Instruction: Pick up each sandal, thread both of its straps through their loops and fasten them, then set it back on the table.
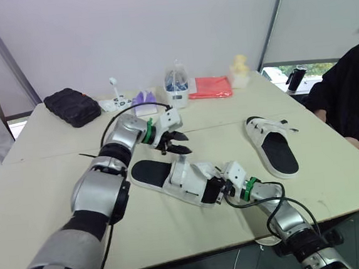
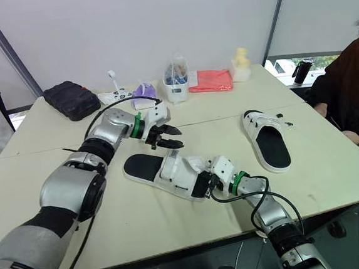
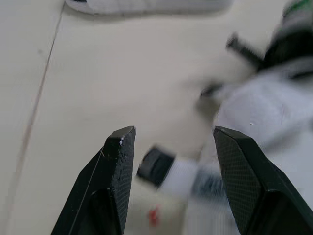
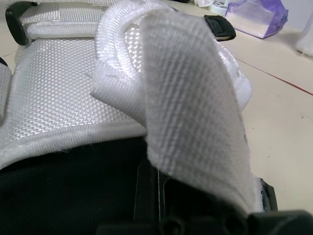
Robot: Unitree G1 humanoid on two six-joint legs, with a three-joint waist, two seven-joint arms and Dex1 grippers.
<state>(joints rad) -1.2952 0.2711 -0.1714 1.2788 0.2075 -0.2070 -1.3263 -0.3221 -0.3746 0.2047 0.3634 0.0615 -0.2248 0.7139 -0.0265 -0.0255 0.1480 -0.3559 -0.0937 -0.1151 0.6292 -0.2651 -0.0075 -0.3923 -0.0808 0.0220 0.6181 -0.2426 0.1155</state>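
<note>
Near sandal likely light, sole stiff, strap floppy: pinch strap end; left gripper apart; right gripper at strap, cannot tell

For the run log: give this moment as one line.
left claw open, by near sandal | right claw at its strap | far sandal untouched

two sandals, one black case, one red cloth.

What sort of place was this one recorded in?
Probably an indoor lab or test room rather than a home. Plain tables are pushed together, bare white wall panels stand behind them, and a person sits at the side while sandals lie out as props.
</note>
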